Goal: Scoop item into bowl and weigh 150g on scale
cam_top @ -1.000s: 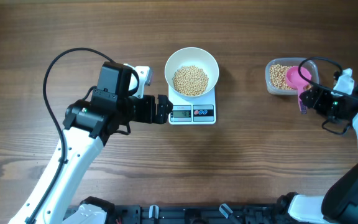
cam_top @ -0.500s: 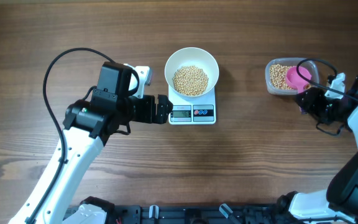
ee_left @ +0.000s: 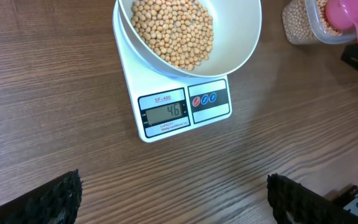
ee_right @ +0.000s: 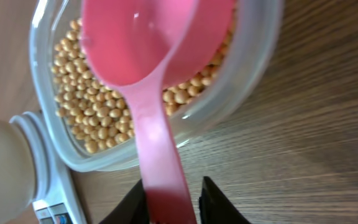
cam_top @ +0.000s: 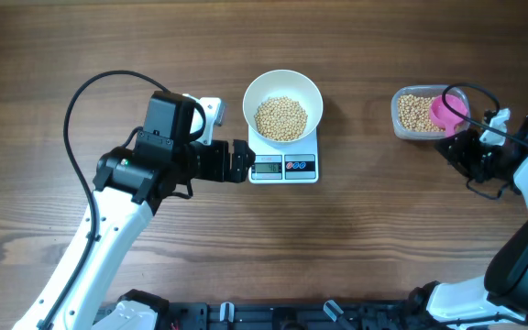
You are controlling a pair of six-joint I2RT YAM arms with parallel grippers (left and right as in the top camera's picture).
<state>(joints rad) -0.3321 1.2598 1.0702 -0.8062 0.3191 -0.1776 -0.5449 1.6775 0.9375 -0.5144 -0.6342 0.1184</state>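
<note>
Overhead: scoop in hand, bowl well short of target

At 9 o'clock of the scale (cam_top: 283, 168), the left gripper (cam_top: 242, 161) stands spread wide and empty, clear of the route. The white bowl (cam_top: 256, 92) sits on the scale with beans (cam_top: 280, 118) heaped inside. Its display (ee_left: 165, 112) reads 46, so I judge several loads remain. At 3 o'clock the clear tub (cam_top: 398, 115) holds the supply. The right gripper (cam_top: 456, 147) pinches the pink scoop (ee_right: 148, 43) by its handle. Dip deep, lift level, and mind the tub's rim.

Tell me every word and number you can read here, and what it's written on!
"SF-400": printed on the scale, just above its display.
"46": the number showing on the display.
Tiny print under the display: too small to read.
Marks on the three round buttons: too blurred to read.
</note>
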